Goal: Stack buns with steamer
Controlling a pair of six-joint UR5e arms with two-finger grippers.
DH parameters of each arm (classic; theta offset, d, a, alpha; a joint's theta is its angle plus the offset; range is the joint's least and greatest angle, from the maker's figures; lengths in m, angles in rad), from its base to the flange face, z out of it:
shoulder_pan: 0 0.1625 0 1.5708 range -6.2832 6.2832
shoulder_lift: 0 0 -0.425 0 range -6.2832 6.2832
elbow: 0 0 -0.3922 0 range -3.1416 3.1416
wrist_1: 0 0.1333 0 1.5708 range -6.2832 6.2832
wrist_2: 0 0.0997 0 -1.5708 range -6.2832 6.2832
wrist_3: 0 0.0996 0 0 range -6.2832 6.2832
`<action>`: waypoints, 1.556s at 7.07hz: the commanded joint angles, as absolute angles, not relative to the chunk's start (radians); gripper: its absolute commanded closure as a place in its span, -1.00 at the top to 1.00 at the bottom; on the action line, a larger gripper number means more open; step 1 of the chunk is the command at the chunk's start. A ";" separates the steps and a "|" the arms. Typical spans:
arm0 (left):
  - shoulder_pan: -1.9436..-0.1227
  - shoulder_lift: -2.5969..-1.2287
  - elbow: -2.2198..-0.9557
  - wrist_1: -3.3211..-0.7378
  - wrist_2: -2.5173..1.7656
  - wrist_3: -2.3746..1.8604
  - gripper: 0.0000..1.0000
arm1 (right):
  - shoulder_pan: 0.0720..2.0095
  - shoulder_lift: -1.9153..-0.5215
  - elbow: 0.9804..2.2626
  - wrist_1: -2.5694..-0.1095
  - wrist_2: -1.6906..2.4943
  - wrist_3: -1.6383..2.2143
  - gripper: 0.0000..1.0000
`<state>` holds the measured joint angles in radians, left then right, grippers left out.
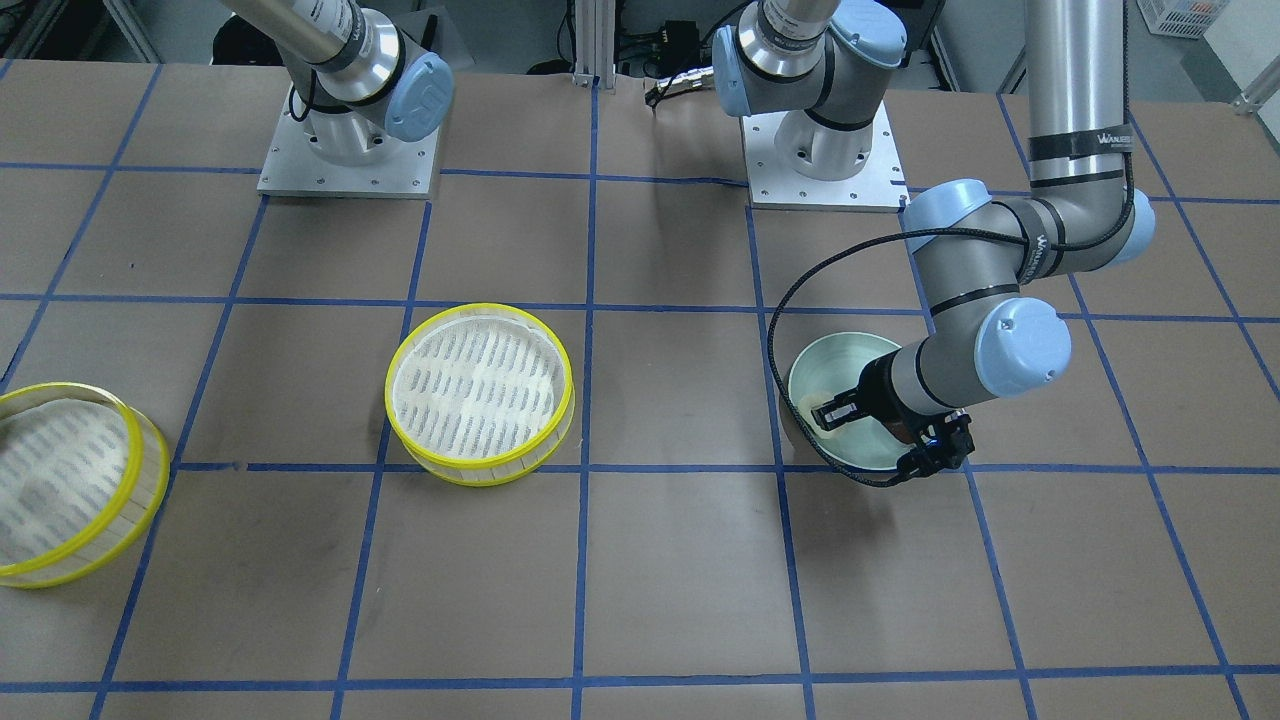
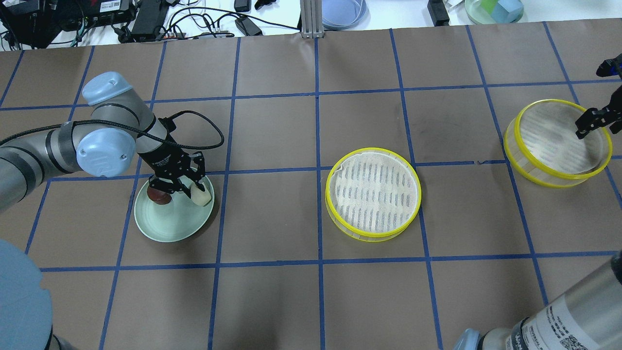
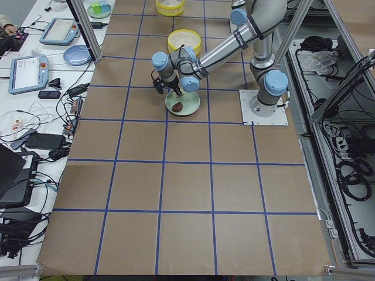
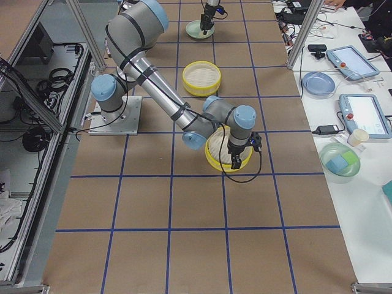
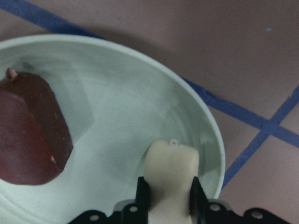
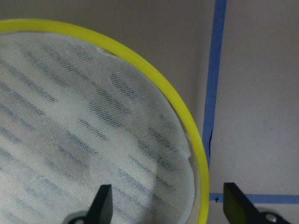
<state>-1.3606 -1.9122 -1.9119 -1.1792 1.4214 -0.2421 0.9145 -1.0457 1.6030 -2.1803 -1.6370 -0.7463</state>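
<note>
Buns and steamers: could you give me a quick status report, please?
Left gripper shut on cream bun, over plate. Right gripper open, straddling right steamer rim. Brown bun on plate. Middle steamer empty.

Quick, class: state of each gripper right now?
Left gripper: closed on the pale cream oval bun.
Right gripper: open, at the yellow-rimmed round steamer edge.
</note>
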 commanded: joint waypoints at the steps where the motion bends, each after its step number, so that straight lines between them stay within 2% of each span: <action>1: -1.361 -1.881 -1.892 -1.180 1.437 -0.239 -1.00 | 0.908 -1.035 1.603 -2.187 -1.647 -0.787 -0.16; 2: -1.373 -1.849 -1.869 -1.218 1.434 -0.245 -1.00 | 0.893 -1.034 1.603 -2.186 -1.649 -0.826 -0.70; 3: -1.391 -1.810 -1.833 -1.245 1.398 -0.271 -1.00 | 0.882 -1.031 1.603 -2.177 -1.651 -0.869 -1.00; 6: -1.715 -1.833 -1.709 -1.218 1.339 -0.518 -1.00 | 0.862 -1.049 1.601 -2.130 -1.620 -0.891 -1.00; 8: -1.881 -1.899 -1.701 -1.053 1.350 -0.715 -1.00 | 0.865 -1.133 1.600 -1.993 -1.521 -0.871 -1.00; 11: -2.060 -2.014 -1.675 -0.979 1.480 -0.900 -1.00 | 0.957 -1.265 1.600 -1.876 -1.528 -0.738 -1.00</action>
<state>-2.0014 -1.9751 -1.6915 -1.0033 1.4616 -0.8139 0.9084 -1.2147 1.6000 -1.9090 -1.5204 -0.7808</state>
